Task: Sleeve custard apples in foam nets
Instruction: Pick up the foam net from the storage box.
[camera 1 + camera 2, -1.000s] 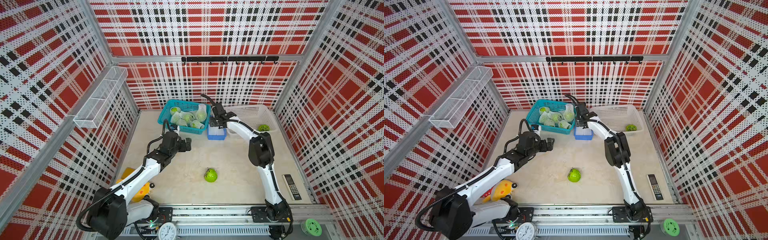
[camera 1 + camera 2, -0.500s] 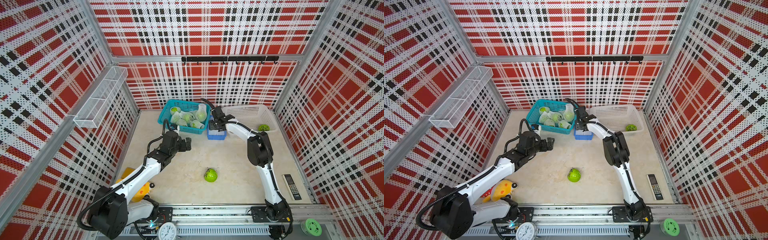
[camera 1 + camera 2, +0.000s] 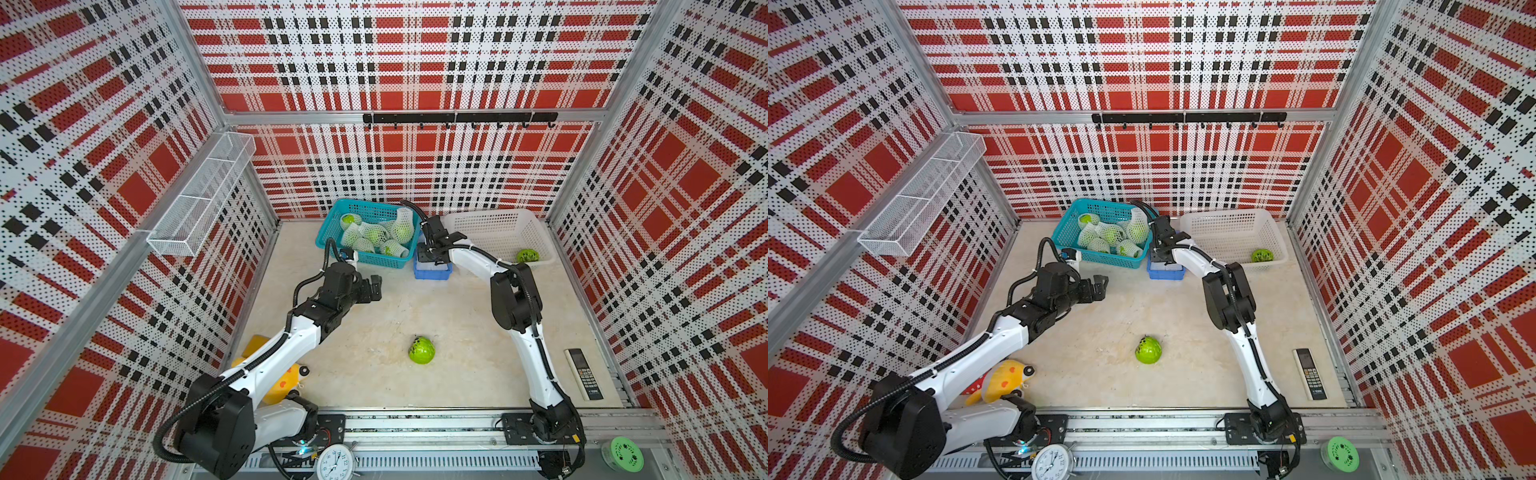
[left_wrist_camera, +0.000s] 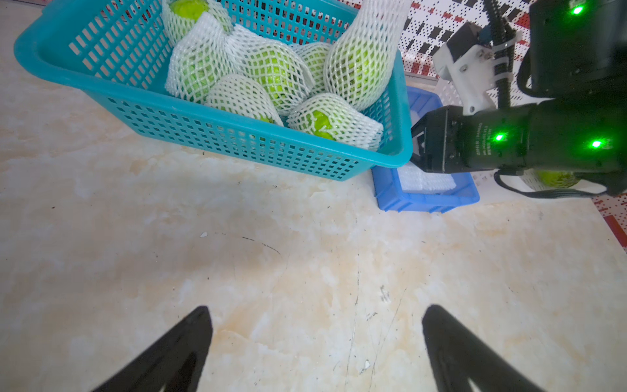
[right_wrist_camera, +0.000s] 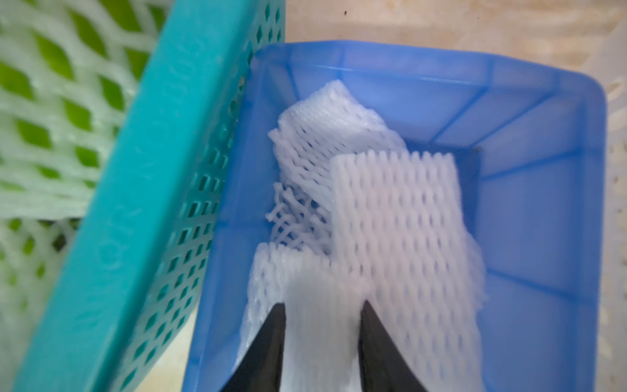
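One bare custard apple lies on the table toward the front, and another sits in the white basket. Several netted fruits fill the teal basket. Loose foam nets lie in the small blue bin. My right gripper reaches down into that bin, and its two fingers press on a foam net that fills the gap between them. The left gripper hovers open over bare table in front of the teal basket, with nothing between its fingers.
A yellow toy lies by the left arm's base. A remote rests at the front right. A clock and a green disc sit on the front rail. A wire shelf hangs on the left wall.
My right gripper has come down into the blue bin and narrowed its jaws onto a foam net. The left arm has not moved.
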{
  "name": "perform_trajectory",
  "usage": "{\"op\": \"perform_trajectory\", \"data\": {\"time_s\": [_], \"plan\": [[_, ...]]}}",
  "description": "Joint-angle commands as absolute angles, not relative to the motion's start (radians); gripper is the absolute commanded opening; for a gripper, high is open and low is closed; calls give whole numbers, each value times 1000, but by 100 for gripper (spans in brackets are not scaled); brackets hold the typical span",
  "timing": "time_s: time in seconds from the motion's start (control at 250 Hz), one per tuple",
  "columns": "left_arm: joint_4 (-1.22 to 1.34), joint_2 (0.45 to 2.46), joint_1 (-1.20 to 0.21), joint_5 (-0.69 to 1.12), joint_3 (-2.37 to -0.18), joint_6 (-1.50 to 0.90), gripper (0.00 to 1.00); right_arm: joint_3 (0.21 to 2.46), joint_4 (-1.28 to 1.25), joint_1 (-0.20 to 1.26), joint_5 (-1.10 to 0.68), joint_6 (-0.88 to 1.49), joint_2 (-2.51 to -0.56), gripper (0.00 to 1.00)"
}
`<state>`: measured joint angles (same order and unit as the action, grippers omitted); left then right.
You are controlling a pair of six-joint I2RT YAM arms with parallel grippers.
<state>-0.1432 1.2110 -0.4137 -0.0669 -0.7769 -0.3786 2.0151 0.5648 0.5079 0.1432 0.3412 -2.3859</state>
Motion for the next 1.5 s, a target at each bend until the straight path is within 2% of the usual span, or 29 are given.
{"op": "perform_trajectory", "data": {"time_s": [0.0, 0.16, 0.596, 0.76, 0.808, 1.108, 1.28, 1.365, 1.497], "plan": [[-142, 1202, -408, -56, -792, -399, 99, 1970, 522, 508, 159, 344, -2303, 32], [-144, 1188, -414, -61, -785, -402, 99, 1885, 490, 517, 171, 343, -2214, 23], [-153, 1105, -474, -115, -755, -401, 99, 1694, 435, 536, 170, 346, -2003, 24], [-167, 1055, -486, -114, -755, -392, 99, 1644, 419, 537, 115, 346, -1932, 18], [-162, 1037, -485, -83, -753, -382, 99, 1615, 398, 536, 80, 345, -1897, 15], [-112, 937, -401, 338, -701, -386, 99, 1372, 328, 538, -340, 286, -1592, 15], [-6, 890, -423, 552, -630, -444, 83, 1211, 260, 540, -517, 347, -1437, 15], [38, 875, -460, 601, -606, -461, 76, 1154, 247, 540, -548, 363, -1380, 16], [109, 878, -532, 615, -574, -486, 59, 1078, 234, 543, -569, 361, -1316, 16]]}}
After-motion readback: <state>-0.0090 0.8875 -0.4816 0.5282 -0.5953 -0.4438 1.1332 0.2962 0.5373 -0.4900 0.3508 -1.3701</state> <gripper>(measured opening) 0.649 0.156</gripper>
